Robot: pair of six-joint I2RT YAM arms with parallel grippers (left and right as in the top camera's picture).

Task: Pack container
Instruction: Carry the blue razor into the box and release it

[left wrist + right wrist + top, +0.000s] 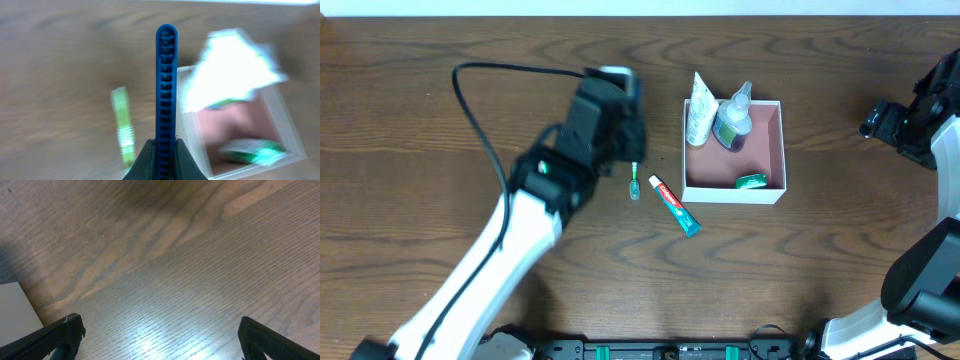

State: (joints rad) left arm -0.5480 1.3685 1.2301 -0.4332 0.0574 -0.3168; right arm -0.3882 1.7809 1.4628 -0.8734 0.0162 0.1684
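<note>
The container (735,194) is a square white-walled box with a pink inside, right of centre. It holds a white tube (699,112), a clear bottle (732,120) and a small green item (751,181). My left gripper (623,135) hovers just left of it, shut on a blue ridged stick (165,85) that stands upright between the jaws (165,146). The left wrist view, blurred, shows the container's wall (192,135) to the right of the stick. My right gripper (892,120) is open and empty (157,335) over bare wood at the far right.
A small green-handled item (634,184) and a red, white and teal toothpaste tube (676,205) lie on the table between my left gripper and the container. A black cable (470,100) loops behind the left arm. A flat white corner (15,305) shows in the right wrist view.
</note>
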